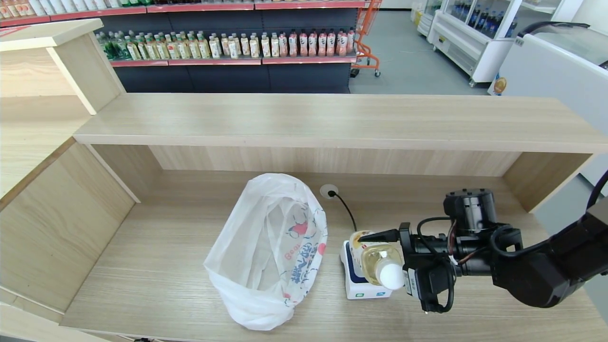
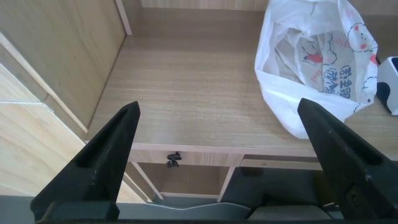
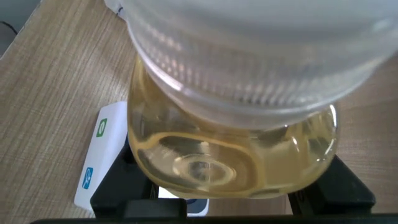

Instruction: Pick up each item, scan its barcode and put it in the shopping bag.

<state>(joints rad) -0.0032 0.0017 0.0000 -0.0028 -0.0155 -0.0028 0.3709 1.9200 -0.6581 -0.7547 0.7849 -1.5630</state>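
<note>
Bottle [image 1: 375, 260] of pale yellow liquid, white cap toward the robot, lies sideways in the right gripper [image 1: 380, 249], whose jaws are closed on its body from either side. It hangs just above the scanner [image 1: 359, 289], a small white box with a dark face, and is apart from it as far as we can judge. From the right wrist we see the bottle's clear underside with the scanner's white edge below it.

We judge the scan to be the step in hand: this item is picked up and held over the reader, bagging not yet done.

Shopping bag [image 1: 268, 247] stands just beside the scanner on the robot's left, mouth open, white with printed sides. We cannot tell whether anything lies inside.

Left gripper [image 2: 217, 158] hangs over the near edge of the counter [image 2: 186, 93], fingers spread wide, holding nothing, the bag near it.

Black cable [image 1: 346, 211] runs from a socket [image 1: 328, 191] in the counter toward the scanner.
</note>
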